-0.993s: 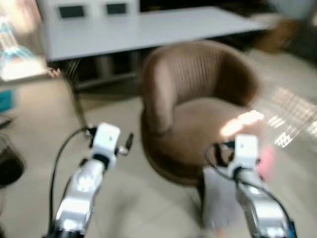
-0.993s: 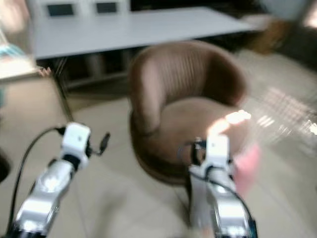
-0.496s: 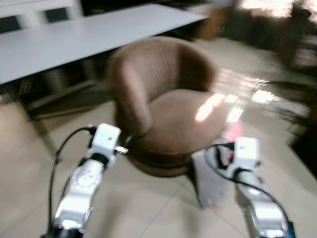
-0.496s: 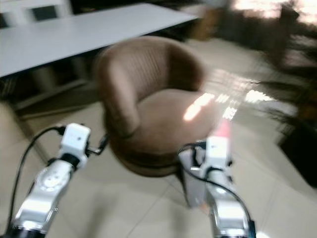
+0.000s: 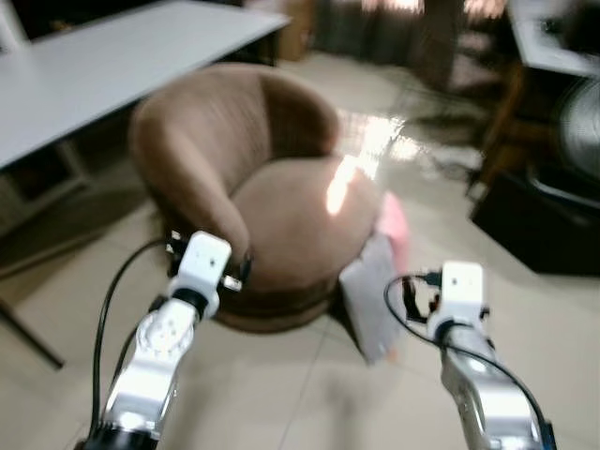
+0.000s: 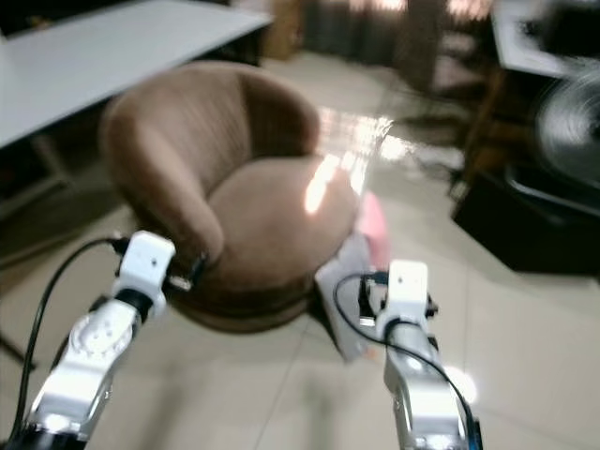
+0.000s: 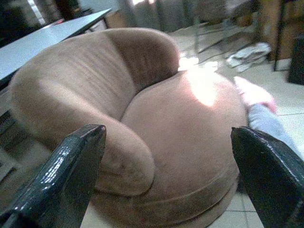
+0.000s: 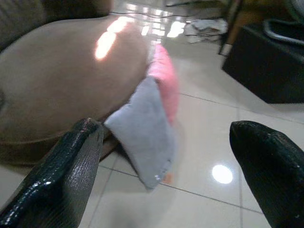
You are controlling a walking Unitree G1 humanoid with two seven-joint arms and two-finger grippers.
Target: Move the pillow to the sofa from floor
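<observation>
Tiled floor: pale, glossy, with bright reflections near the seat and beyond it.

White table: long top, behind and to the left of the seat, well apart from both arms.

Sofa: brown, round, tub-shaped, single seat with a curved ribbed back; standing on the floor ahead, slightly left of centre. Bright light patch on the cushion.

Dark cabinet: low, black, on the floor at the right, well apart from the sofa. Round fan-like shape above it, too blurred to identify.

Pillow: grey, flat, on the floor, standing tilted with its upper edge leaning against the right front side of the sofa base. Not on the seat.

Pink item: soft, just behind the pillow, touching it and resting against the sofa edge. Nature unclear; possibly a second cushion.

Left gripper: raised in front of the sofa's left armrest, aimed at the seat. Fingers spread wide, nothing between them, no contact with the sofa.

Right gripper: held above the floor, near the pillow, aimed at it. Fingers spread wide, nothing between them, no contact with the pillow.

Head views blurred; fine detail not readable.
</observation>
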